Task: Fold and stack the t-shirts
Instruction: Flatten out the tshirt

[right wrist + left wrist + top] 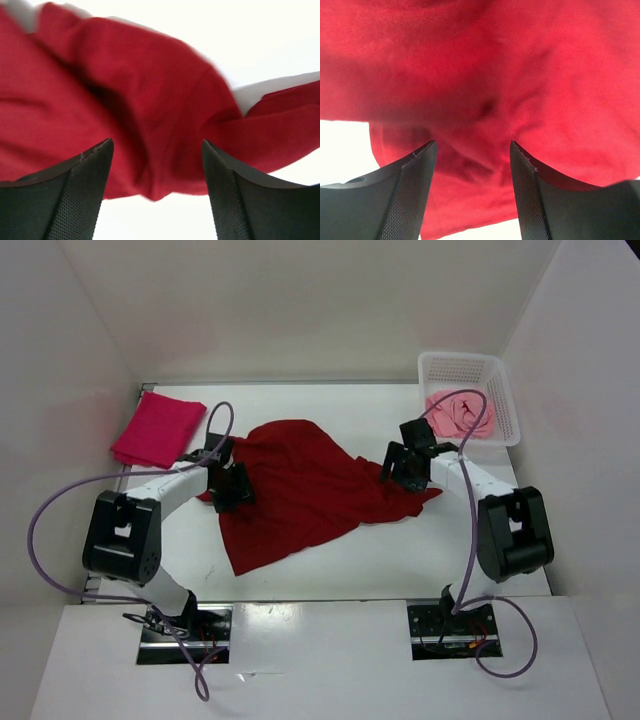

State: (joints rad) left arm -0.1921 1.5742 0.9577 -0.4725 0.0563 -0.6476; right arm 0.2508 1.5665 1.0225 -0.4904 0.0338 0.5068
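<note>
Left wrist: left gripper [472, 145] spread wide over crimson t-shirt [520, 75], seemingly unheld — right gripper [157, 142] likewise; table [430, 550] shows past its edges.

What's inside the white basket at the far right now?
A crumpled light pink t-shirt lies in the nearer half of the white mesh basket; the far half shows bare mesh. Anything beneath the shirt is covered and cannot be seen.

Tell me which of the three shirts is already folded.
The magenta shirt, far left: a neat rectangle. The crimson shirt lies crumpled; the pink shirt is bunched in the basket.
</note>
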